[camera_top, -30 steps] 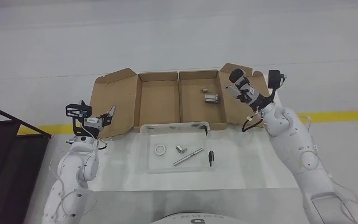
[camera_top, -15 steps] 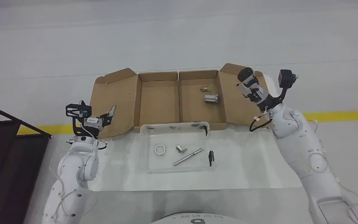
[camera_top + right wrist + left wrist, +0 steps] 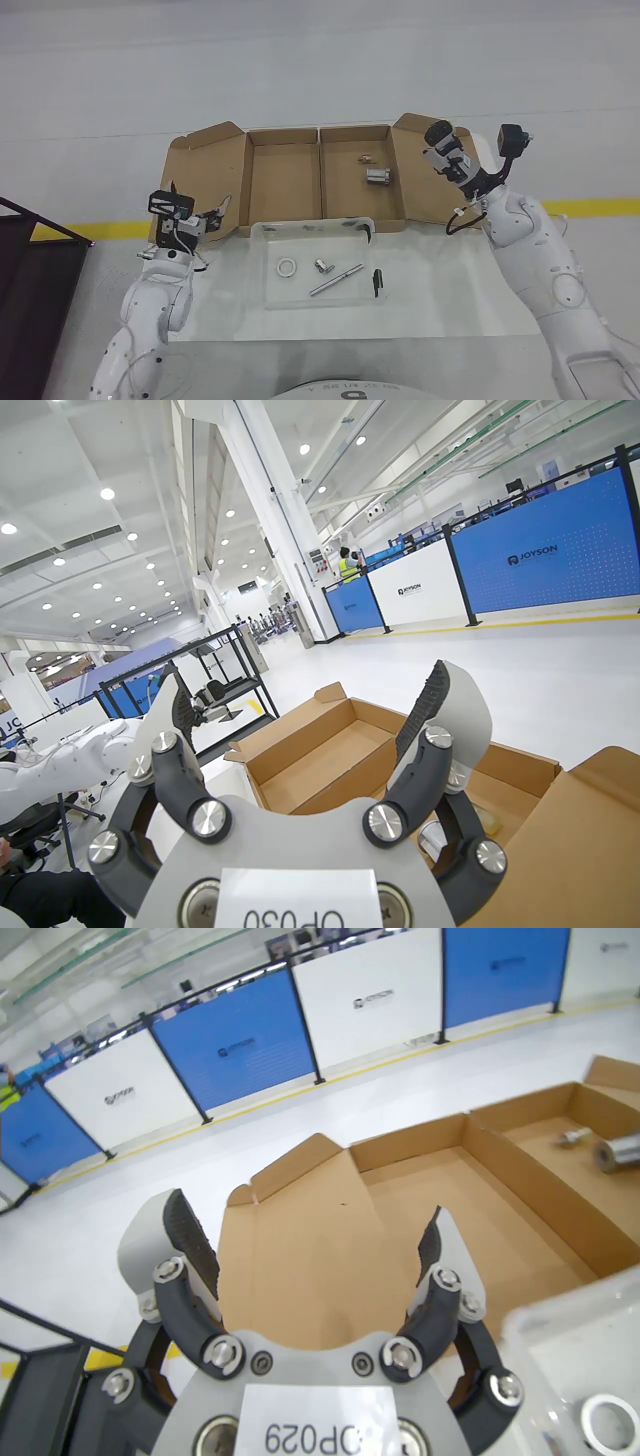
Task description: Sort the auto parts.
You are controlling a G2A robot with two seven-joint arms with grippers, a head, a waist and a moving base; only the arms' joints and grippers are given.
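A clear tray [image 3: 268, 296] holds a white ring [image 3: 286, 267], a small metal fitting [image 3: 323, 266], a long metal rod [image 3: 336, 280] and a black piece [image 3: 377, 282]. Behind it lies an open cardboard box [image 3: 321, 175]; its right compartment holds a metal cylinder [image 3: 378, 175] and a small brass part [image 3: 366, 158]. My left gripper [image 3: 216, 208] [image 3: 306, 1205] is open and empty over the box's left flap, beside the tray's corner [image 3: 550, 1328]. My right gripper [image 3: 438, 138] [image 3: 306, 674] is open and empty, raised over the box's right flap.
The box's left compartment [image 3: 285, 182] holds nothing. A black rack [image 3: 30, 260] stands off the table's left side. White tabletop [image 3: 460, 290] lies bare to the right of the tray.
The left arm has shifted right, toward the tray and the box's left flap. The right arm swung out to the right a second ago and has since kept still.
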